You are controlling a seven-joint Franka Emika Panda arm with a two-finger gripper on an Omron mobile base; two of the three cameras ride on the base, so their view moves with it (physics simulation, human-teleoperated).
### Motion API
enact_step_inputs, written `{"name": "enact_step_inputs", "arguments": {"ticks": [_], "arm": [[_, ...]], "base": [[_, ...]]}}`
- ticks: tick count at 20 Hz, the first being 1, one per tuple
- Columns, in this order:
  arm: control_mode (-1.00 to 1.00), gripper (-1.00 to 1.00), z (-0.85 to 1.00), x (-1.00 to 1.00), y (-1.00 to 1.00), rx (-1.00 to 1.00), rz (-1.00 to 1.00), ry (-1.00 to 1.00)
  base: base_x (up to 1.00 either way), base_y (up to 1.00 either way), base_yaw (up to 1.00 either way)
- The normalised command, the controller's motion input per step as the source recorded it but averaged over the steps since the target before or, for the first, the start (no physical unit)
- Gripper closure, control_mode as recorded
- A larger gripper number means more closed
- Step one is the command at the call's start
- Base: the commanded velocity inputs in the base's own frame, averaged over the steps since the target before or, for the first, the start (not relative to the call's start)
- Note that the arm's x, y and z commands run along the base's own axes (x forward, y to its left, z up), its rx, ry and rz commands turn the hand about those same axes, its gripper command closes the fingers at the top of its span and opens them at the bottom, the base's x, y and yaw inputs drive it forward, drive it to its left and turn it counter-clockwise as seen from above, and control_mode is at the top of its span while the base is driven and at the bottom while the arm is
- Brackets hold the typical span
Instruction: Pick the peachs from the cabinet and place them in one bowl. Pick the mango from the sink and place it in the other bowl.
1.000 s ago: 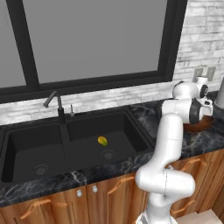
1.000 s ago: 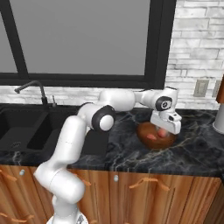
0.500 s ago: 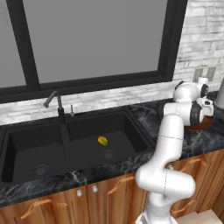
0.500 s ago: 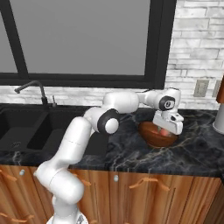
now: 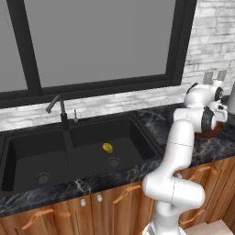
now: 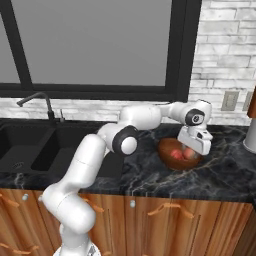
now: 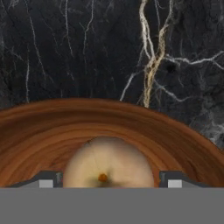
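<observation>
Two-finger gripper (image 7: 109, 177) spread around a round pale-blushed peach (image 7: 109, 164), directly below it inside the dark-brown wooden bowl (image 7: 39, 131).

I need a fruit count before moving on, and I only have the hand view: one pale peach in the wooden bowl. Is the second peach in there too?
Observer: Yes. The right base view shows two peaches side by side in the wooden bowl.
Operator: And the mango?
Observer: In the left base view, the mango lies in the right basin of the sink, just beyond its drain.
</observation>
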Motion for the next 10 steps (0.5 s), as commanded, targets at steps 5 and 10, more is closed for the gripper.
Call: {"name": "enact_step_inputs", "arguments": {"ticks": [5,10], "arm": [[-1.0,-1.0,0.01,-0.25,0.03,0.0,-0.09,0.0],[-1.0,-1.0,0.17,-0.29,0.12,0.0,-0.07,0.0]], "base": [[0.0,0.0,0.0],[0.0,0.0,0.0]]}}
